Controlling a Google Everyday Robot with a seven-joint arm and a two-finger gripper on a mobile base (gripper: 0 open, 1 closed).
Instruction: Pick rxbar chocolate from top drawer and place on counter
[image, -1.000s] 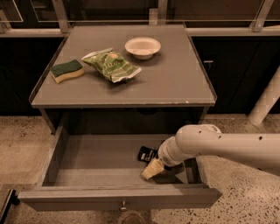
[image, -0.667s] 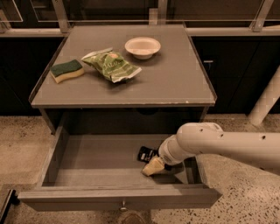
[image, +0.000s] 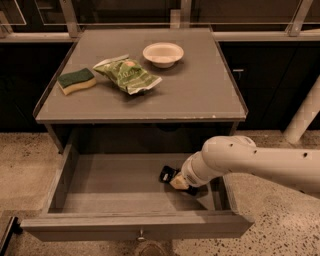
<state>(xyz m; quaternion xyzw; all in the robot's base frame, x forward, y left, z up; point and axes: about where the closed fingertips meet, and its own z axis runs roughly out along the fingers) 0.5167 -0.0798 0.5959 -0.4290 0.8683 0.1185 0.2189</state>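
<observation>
Nearest the camera, top drawer (image: 125, 225) stood pulled open | at its right rear, claw (image: 179, 182) sat against the black rxbar chocolate (image: 167, 174); whether it gripped could not be told | risk: flat bar might skid away if nudged, or catch the table (image: 200, 95) edge while rising | beyond, on the table: sponge (image: 76, 81), green chip bag (image: 127, 75), bowl (image: 163, 54)

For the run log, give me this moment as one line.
top drawer: open | gripper: inside, at rxbar chocolate | counter: sponge, chip bag, bowl
</observation>
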